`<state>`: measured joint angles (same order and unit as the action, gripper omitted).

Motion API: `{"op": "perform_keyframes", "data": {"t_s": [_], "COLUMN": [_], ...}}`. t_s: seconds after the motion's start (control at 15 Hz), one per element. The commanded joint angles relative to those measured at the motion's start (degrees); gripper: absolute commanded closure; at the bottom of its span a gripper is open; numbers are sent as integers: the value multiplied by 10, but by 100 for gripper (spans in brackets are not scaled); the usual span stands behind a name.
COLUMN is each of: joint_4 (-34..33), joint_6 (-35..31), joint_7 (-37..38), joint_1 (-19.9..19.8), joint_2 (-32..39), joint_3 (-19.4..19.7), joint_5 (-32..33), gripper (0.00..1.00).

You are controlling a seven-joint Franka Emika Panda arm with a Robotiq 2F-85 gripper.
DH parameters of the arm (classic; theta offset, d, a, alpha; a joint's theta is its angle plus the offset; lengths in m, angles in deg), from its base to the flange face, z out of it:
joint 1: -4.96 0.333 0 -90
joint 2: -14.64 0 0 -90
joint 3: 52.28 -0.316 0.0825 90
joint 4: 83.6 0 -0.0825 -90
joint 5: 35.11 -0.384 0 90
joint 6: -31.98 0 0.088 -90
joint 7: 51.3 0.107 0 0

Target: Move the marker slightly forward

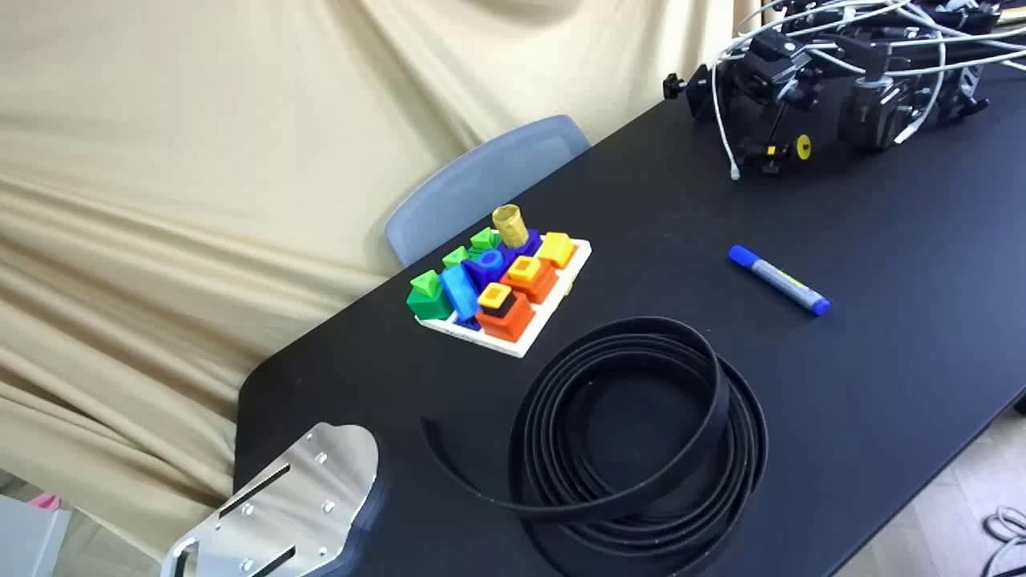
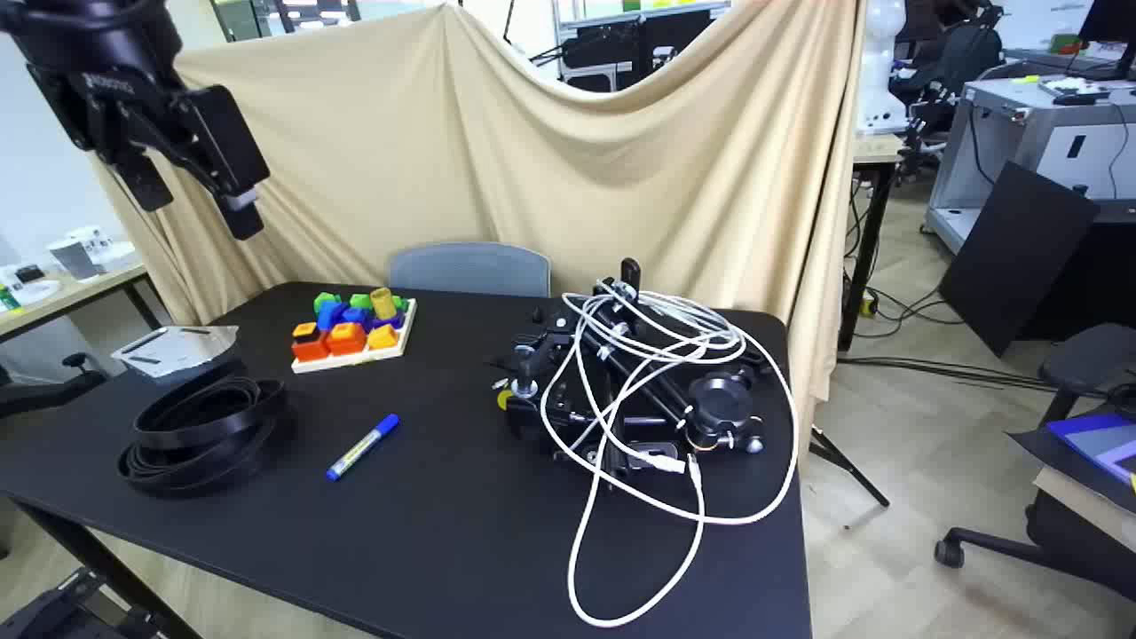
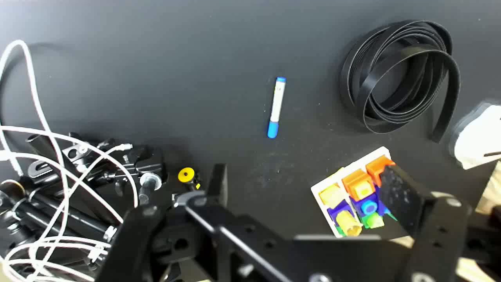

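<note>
Black two-finger gripper (image 3: 309,186): hung above the black tabletop (image 2: 479,550), well apart from everything on it; fingers spread wide, released.
White looped cables (image 2: 733,521): sprawled over the heap of black clamps and rods (image 2: 719,404); one loop reached toward the near table edge in an exterior view.
Yellow round knob (image 3: 186,174): sat at the heap's edge.
White-barrelled marker with blue cap and blue end (image 1: 780,279): lay on its side on the tabletop, between the heap and the coil of flat black strap (image 2: 204,433), apart from both. Cap end was the lower one in the wrist view.
Loose strap end (image 3: 447,109): ran out near the slotted silver metal plate (image 1: 296,505).
White board (image 1: 548,307): held green, blue, purple, orange and yellow shaped blocks; a gold-coloured cylinder (image 1: 510,228) rose from a purple one.
Grey-blue chair back (image 2: 470,269): showed just past the far table edge.
Beige cloth (image 2: 621,177): hung in folds behind the chair.
</note>
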<state>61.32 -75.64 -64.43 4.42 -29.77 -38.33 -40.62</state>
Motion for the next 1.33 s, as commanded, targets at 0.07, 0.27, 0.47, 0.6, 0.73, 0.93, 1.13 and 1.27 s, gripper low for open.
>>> {"op": "perform_keyframes", "data": {"t_s": [0.07, 0.27, 0.47, 0.6, 0.73, 0.93, 1.13, 1.27], "joint_4": [-2, -2, -2, -2, -2, -2, 10, 31], "joint_6": [1, 1, 1, 1, 1, 1, -22, -60], "joint_7": [-6, -7, -7, -7, -7, -7, 4, 14], "joint_1": [-11, -11, -11, -11, -10, -10, -11, -9], "joint_2": [2, 2, 2, 2, 2, 2, 15, 31], "joint_3": [-8, -8, -8, -8, -8, -8, -22, -42], "joint_5": [-7, -7, -7, -7, -7, -7, 0, 2], "gripper": [0, 0, 0, 0, 0, 0, 0, 0]}}
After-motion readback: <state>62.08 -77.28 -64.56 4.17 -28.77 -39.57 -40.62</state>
